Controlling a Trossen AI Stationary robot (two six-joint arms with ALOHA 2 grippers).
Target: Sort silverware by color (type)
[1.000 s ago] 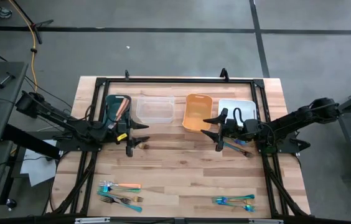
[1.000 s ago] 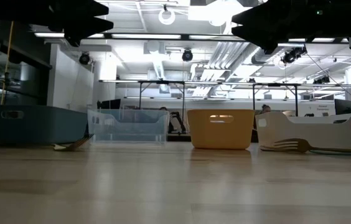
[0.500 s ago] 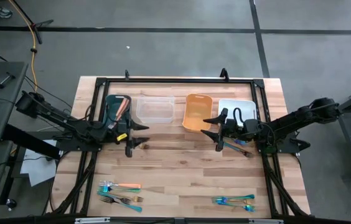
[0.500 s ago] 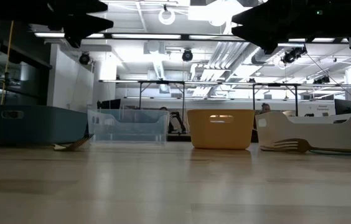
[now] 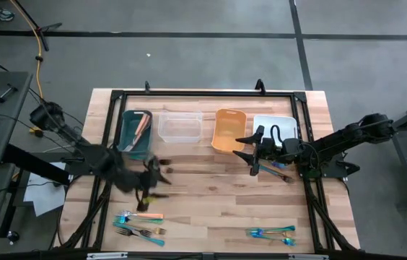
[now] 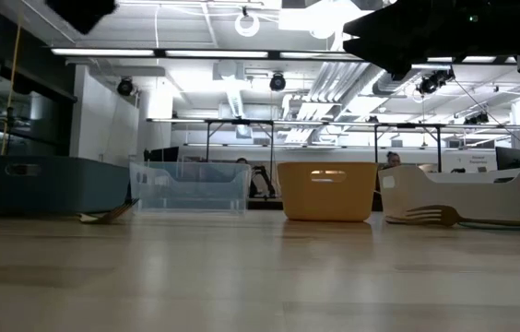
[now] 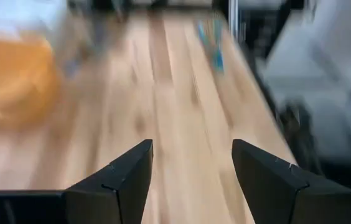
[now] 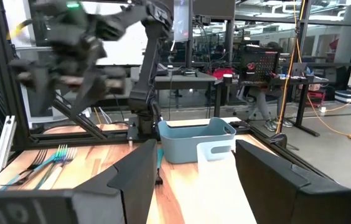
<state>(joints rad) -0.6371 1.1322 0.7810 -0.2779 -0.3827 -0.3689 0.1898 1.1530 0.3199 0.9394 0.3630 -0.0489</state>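
The silverware lies in groups. Orange, teal and dark pieces (image 5: 138, 222) are at the near left and teal ones (image 5: 272, 232) at the near right. A fork (image 6: 431, 215) rests by the white bin, and one gold piece (image 6: 108, 215) lies near the dark teal bin. Orange-handled pieces (image 5: 140, 126) lie inside the dark teal bin (image 5: 125, 137). My left gripper (image 5: 149, 189) hovers open over the left-middle boards, tipped down, with bare wood between its fingers (image 7: 191, 180). My right gripper (image 5: 250, 152) hangs open and level in front of the orange bin (image 5: 228, 130).
Four bins stand in a row along the far side: dark teal, clear (image 5: 180, 126), orange and white (image 5: 274, 128). A black frame (image 5: 203, 94) runs around the table. Bare boards (image 5: 211, 202) lie between the two near silverware groups.
My left gripper has swung away from the dark teal bin toward the table's near edge, sinking a little and tipping its fingers downward; it stays open. In the low view its arm has mostly left the top left of the picture. My right arm has kept still.
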